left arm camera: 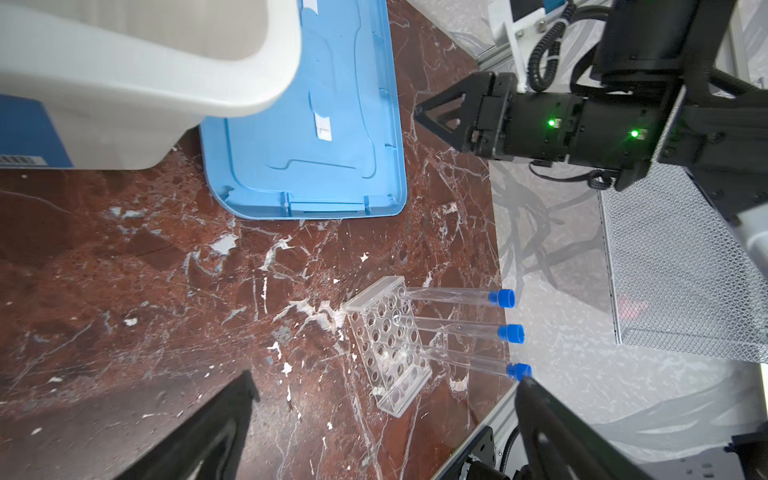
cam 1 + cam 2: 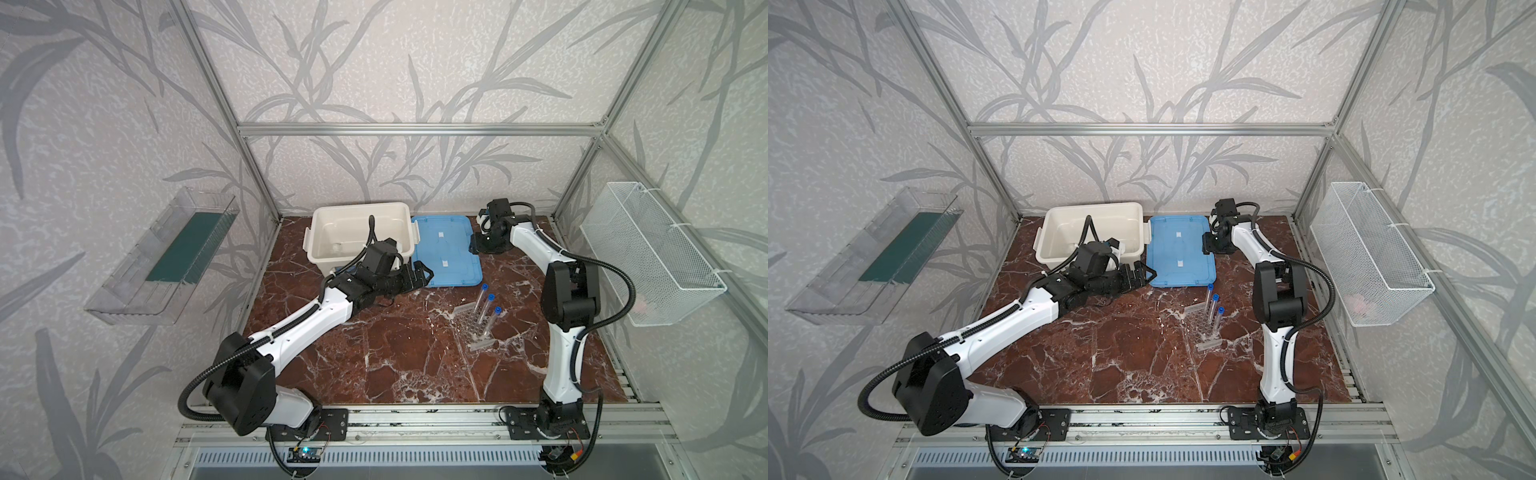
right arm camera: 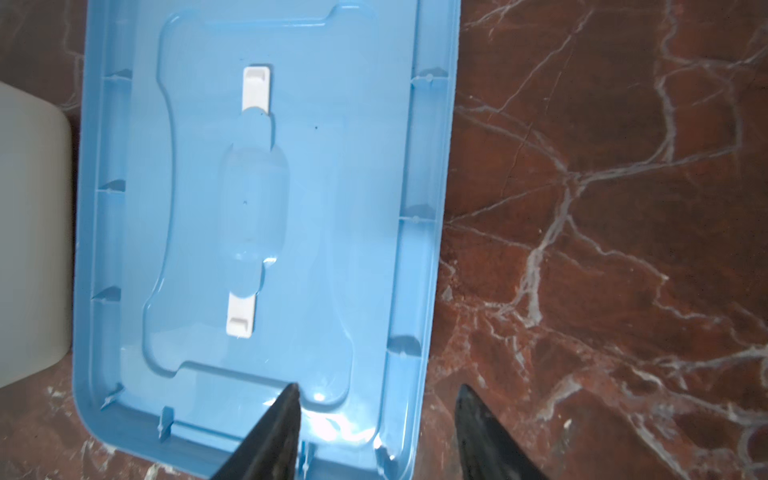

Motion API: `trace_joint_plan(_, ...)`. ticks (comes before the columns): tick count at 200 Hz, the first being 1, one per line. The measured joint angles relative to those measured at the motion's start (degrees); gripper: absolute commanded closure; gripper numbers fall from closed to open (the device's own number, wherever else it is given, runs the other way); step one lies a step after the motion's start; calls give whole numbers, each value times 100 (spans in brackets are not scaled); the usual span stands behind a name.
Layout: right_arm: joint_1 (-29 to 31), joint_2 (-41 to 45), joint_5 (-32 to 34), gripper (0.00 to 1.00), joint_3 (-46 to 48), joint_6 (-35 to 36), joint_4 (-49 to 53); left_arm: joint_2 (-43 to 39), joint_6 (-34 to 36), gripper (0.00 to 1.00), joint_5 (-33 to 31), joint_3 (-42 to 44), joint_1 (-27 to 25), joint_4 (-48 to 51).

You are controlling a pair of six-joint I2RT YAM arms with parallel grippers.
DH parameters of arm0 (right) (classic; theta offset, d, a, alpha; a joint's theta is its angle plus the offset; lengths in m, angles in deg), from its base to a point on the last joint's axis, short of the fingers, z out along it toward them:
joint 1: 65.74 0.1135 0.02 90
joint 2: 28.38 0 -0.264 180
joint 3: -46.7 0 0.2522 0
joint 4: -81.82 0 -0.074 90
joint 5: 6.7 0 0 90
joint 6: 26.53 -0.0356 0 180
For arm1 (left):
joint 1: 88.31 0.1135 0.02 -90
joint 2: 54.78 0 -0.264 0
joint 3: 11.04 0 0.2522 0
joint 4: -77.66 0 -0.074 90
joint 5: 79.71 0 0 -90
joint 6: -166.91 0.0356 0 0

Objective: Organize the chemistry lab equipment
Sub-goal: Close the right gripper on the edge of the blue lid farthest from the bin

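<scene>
Three clear test tubes with blue caps [image 2: 490, 298] [image 2: 1214, 298] [image 1: 505, 332] stand tilted in a clear honeycomb-holed rack [image 2: 473, 328] [image 2: 1204, 328] [image 1: 374, 332] on the marble table, right of the middle. My left gripper [image 2: 424, 274] [image 2: 1148, 274] [image 1: 385, 380] is open and empty, held high in front of the tub and pointing at the lid's near left corner. My right gripper [image 2: 478, 246] [image 2: 1207, 245] [image 3: 379, 392] hangs over the blue lid's right edge. Its jaws stand apart, one finger over the lid, the other over bare marble, gripping nothing.
A white tub [image 2: 320, 216] [image 2: 1054, 216] stands open at the back. Its blue lid [image 2: 444, 249] [image 2: 1179, 249] [image 3: 257, 187] lies upside down beside it. A wire basket [image 2: 648, 249] hangs on the right wall, a clear tray [image 2: 166, 257] on the left wall.
</scene>
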Motion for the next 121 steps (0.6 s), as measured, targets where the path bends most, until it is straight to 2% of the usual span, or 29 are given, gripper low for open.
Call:
trace_joint_plan(30,-9,-345,205,59,-260,160,153,208,-251,1,-26,212,-149,-516)
trace_joint_plan(48,-22,-588,280,61,-435,199,197,400,-326,1,-39,227,-236,-660)
trace_joint_plan(82,-39,-883,304,72,-452,227,229,516,-343,1,-42,247,-341,-804)
trace_joint_plan(121,-37,-992,378,77,-509,273,240,516,-343,1,-44,291,-374,-968)
